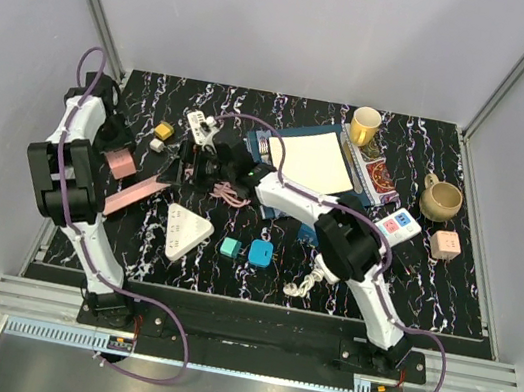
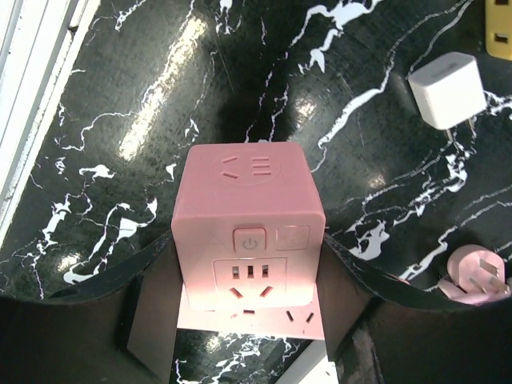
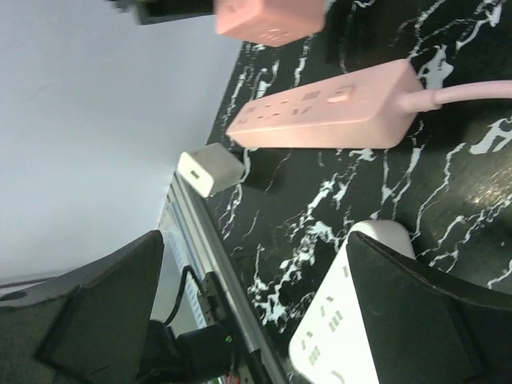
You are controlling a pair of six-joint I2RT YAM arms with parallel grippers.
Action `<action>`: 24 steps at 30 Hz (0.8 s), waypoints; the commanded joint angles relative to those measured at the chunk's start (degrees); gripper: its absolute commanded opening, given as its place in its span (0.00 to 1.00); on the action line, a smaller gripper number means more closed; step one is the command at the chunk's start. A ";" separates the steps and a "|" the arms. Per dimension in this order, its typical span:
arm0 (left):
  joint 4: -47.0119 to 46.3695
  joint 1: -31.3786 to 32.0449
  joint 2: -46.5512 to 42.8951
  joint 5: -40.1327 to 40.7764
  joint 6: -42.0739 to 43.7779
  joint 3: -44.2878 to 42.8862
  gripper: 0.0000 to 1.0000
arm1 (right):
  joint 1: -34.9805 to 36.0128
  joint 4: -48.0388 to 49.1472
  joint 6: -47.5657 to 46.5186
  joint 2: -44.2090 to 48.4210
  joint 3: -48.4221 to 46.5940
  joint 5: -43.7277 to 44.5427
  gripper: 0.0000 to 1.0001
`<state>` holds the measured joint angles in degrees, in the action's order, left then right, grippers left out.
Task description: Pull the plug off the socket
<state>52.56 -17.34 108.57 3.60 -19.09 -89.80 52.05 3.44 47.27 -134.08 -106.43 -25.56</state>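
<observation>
- Grip first: the left gripper (image 2: 248, 264) is clenched on the pink cube socket (image 2: 248, 200), one finger against each side face, at the table's left side.
- Just right of the cube and apart from it, the pink plug (image 2: 476, 276) lies loose, its pronged face turned up; it looks already out.
- The right gripper (image 3: 264, 308) hangs released above the white triangular strip (image 3: 360, 320), and I judge it the arm nearer the plug.
- Beyond lies the pink power strip (image 3: 328, 108).
- The black marbled table (image 1: 447, 300) is cluttered, and grey walls (image 1: 273, 15) close it in.
</observation>
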 commanded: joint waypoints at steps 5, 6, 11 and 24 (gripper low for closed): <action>1.05 -0.76 -0.38 1.60 -1.03 -6.69 0.86 | -0.28 -5.96 -8.31 16.12 4.82 4.27 1.00; 1.67 -0.76 -1.25 1.33 -1.12 -7.40 0.91 | -0.46 -6.95 -9.20 18.48 5.35 5.16 1.00; 2.46 2.83 -8.36 1.94 -0.51 -9.86 0.99 | -0.64 -10.39 -12.98 27.36 13.06 13.14 1.00; -14.05 16.55 -47.01 -27.32 5.91 13.14 0.99 | -0.72 -20.40 -13.52 59.52 36.28 39.79 1.00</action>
<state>44.86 -2.76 69.52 -11.42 -15.84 -84.09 51.59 -12.03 34.11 -83.15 -74.32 2.07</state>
